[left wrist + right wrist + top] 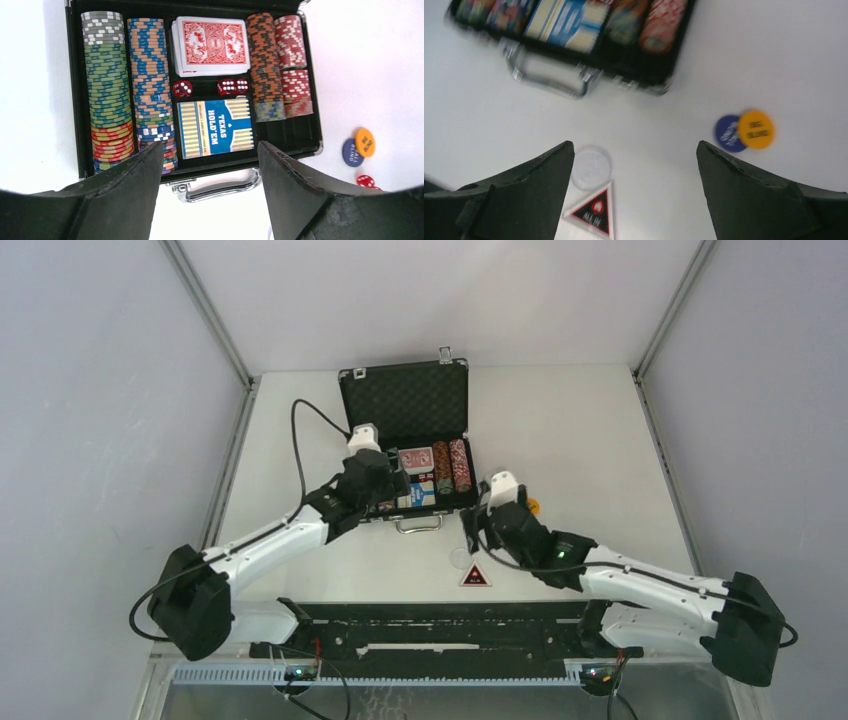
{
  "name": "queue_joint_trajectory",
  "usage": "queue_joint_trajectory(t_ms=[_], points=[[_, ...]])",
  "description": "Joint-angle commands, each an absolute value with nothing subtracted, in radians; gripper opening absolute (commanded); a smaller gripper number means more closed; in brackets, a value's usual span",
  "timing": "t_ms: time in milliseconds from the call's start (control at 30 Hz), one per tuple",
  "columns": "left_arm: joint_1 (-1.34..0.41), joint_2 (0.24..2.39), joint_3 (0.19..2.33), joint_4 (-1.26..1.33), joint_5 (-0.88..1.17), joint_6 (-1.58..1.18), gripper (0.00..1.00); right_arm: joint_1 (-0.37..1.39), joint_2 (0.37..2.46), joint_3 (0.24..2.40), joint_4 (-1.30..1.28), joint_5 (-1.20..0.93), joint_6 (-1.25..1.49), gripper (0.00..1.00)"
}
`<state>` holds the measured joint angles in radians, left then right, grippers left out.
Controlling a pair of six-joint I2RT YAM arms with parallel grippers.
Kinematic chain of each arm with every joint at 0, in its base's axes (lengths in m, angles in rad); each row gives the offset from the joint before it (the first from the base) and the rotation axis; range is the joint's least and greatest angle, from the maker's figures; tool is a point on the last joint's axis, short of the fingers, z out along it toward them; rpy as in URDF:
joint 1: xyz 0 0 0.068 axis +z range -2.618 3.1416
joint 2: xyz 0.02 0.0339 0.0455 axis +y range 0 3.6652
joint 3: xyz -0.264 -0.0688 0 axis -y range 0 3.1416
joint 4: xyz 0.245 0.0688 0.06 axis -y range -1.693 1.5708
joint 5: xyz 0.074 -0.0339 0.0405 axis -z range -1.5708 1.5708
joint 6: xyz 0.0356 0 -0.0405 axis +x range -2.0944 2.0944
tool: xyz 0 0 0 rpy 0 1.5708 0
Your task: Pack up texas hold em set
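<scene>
The texas hold em set's black briefcase (pixel 352 410) lies open at mid-table, lid raised. Inside are chip stacks (pixel 107 85), a red deck (pixel 212 45), a blue "Texas Hold'em" deck (pixel 215 127) and red dice (pixel 182 88). My left gripper (pixel 210 150) hovers open over the case's front edge and silver handle (pixel 220 185), holding nothing. My right gripper (pixel 635 147) is open above bare table right of the case. An "All In" triangle (pixel 594 212) and a clear disc (pixel 591 167) lie by its left finger. Blue (pixel 728 134) and orange (pixel 755 129) tokens lie by its right finger.
Two loose red dice lie on the table near the two blind tokens. White table surrounds the case, with walls and metal rails at the left, right and back. The arm bases sit at the near edge (pixel 440 635).
</scene>
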<state>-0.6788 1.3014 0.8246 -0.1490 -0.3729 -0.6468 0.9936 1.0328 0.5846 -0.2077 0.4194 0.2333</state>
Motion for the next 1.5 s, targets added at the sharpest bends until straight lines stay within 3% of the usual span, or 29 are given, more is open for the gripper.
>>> queue_joint_trajectory(t_ms=[0, 100, 267, 367, 467, 500, 567, 733, 1467], points=[[-0.684, 1.226, 0.767, -0.019, -0.339, -0.628, 0.74, 0.851, 0.997, 0.649, -0.268, 0.593, 0.365, 0.97], [-0.684, 1.235, 0.736, 0.039, -0.306, -0.635, 0.73, 0.643, 1.013, 0.656, -0.311, 0.339, 0.486, 0.83], [-0.684, 1.257, 0.71, 0.049, -0.278, -0.63, 0.73, 0.451, 1.067, 0.641, -0.277, 0.196, 0.528, 0.73], [-0.684, 1.255, 0.709, 0.056, -0.276, -0.629, 0.73, 0.384, 1.143, 0.669, -0.285, 0.106, 0.495, 0.66], [-0.684, 1.263, 0.716, 0.052, -0.264, -0.624, 0.73, 0.379, 1.222, 0.707, -0.337, 0.11, 0.485, 0.46], [-0.684, 1.269, 0.716, 0.052, -0.259, -0.625, 0.73, 0.383, 1.244, 0.714, -0.355, 0.115, 0.491, 0.44], [-0.684, 1.278, 0.719, 0.052, -0.25, -0.624, 0.73, 0.398, 1.274, 0.714, -0.359, 0.117, 0.5, 0.45], [-0.685, 1.292, 0.723, 0.052, -0.247, -0.624, 0.73, 0.449, 1.304, 0.711, -0.357, 0.173, 0.513, 0.6], [-0.683, 1.328, 0.741, 0.026, -0.272, -0.631, 0.73, 0.497, 1.359, 0.692, -0.398, 0.275, 0.518, 0.55]])
